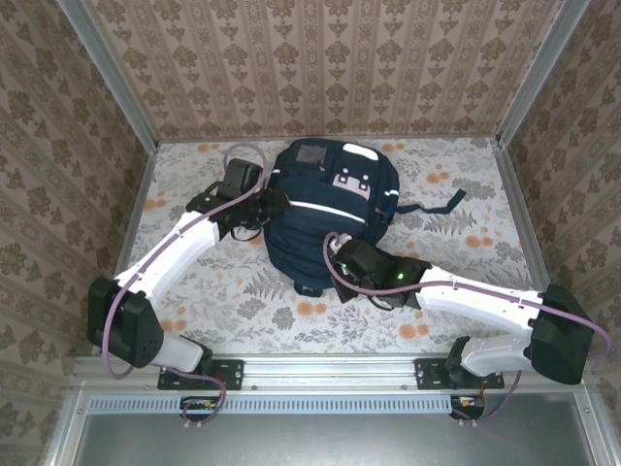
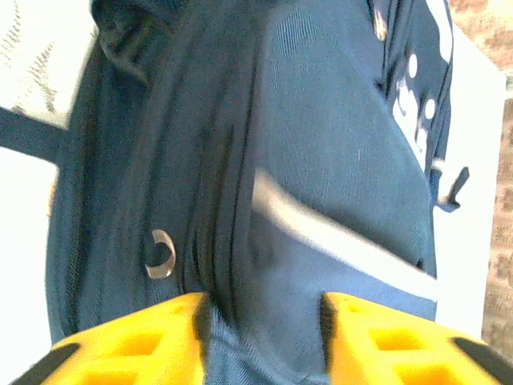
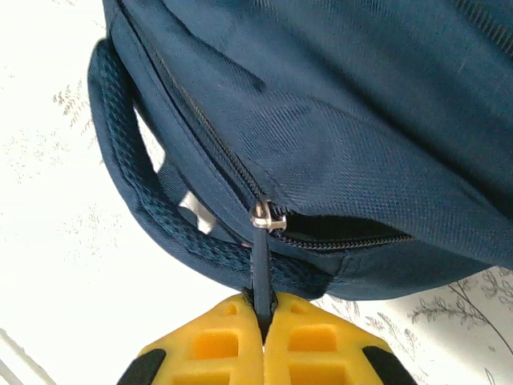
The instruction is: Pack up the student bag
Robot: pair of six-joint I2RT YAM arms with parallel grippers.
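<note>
Closely, right pincer (image 3: 263, 311) clamps a zipper pull (image 3: 260, 265) on the student bag (image 3: 337, 120); left pincer (image 2: 264, 313) apparently half-open around fabric.

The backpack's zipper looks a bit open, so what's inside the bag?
Through the zipper opening of the student bag there is just darkness; the right claw pinches the zipper pull beside it. Fabric covers the rest, so any contents are hidden.
</note>
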